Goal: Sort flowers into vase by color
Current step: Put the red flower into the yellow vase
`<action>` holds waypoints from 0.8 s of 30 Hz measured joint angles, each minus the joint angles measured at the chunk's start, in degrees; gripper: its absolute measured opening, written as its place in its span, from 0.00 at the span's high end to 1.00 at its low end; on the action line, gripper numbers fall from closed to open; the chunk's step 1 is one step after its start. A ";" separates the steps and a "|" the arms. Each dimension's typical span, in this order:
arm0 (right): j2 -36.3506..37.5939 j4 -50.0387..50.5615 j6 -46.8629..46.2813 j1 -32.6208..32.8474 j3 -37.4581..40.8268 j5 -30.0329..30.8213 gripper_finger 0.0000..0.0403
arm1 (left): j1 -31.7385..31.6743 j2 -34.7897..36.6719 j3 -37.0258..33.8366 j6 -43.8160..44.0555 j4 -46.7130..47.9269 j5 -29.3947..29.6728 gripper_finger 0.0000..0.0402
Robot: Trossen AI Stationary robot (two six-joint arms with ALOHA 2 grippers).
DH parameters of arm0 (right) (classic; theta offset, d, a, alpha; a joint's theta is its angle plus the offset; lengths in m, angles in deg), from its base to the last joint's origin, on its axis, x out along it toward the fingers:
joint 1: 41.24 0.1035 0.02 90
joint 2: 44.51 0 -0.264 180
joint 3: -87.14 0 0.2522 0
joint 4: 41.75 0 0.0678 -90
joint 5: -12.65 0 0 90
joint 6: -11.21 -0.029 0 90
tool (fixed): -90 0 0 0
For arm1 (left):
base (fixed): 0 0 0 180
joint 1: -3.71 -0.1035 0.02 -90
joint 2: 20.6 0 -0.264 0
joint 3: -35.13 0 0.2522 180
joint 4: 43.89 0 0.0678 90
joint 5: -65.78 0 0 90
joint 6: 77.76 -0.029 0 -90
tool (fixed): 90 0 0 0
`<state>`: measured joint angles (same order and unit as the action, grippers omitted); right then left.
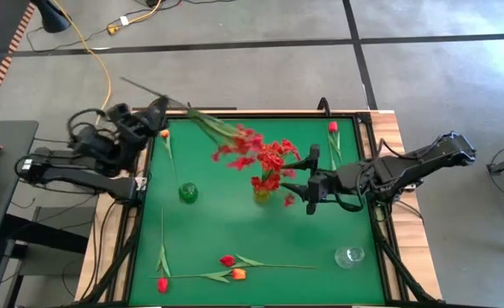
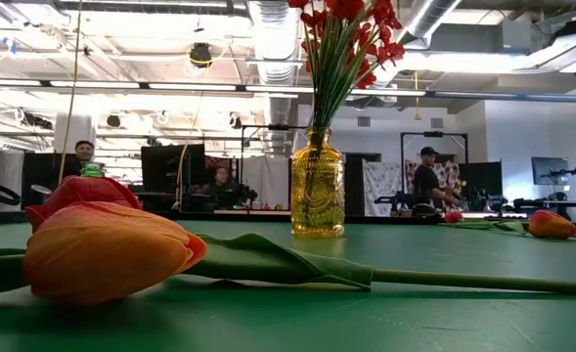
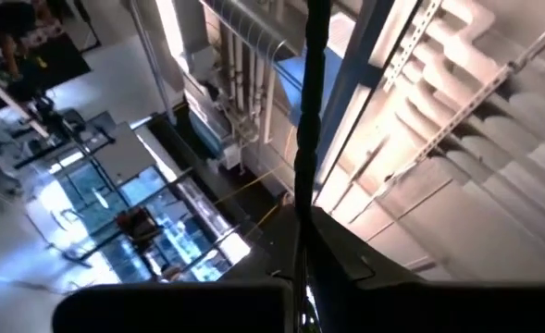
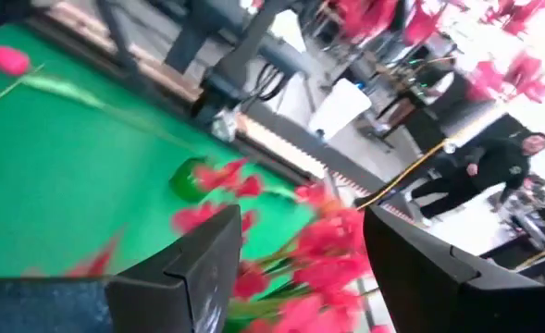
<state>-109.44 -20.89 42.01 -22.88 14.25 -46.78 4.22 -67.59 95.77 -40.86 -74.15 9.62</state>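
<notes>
A: Which step is in hand?
B: Left gripper (image 1: 159, 109), at the table's (image 1: 234, 231) far left corner, clamps a red spray's (image 1: 239, 141) stem, blossoms leaning toward the yellow vase (image 1: 261, 193) mid-table.
A: And next?
B: Likely upending the stem into the vase. Right gripper (image 1: 307, 186) waits open just beside it.
</notes>
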 joint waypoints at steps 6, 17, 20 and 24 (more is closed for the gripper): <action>0.05 -0.09 4.07 -1.43 -4.41 0.12 0.37 | -11.32 -5.50 -0.04 16.16 -2.64 -9.96 1.00; 0.98 0.06 8.67 -10.28 -8.07 -0.28 0.37 | -25.35 -13.42 -0.04 35.59 -11.48 -24.36 1.00; 0.97 0.17 8.58 -13.33 -9.13 -0.35 0.37 | -27.09 -15.03 -0.04 37.83 -11.87 -25.84 1.00; 0.98 0.10 6.17 -17.23 -10.31 -3.30 0.37 | -28.87 -17.43 -0.04 41.60 -14.13 -26.22 1.00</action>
<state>-108.46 -20.79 48.17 -40.12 3.94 -50.08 -24.66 -85.01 95.72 0.74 -88.28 -16.59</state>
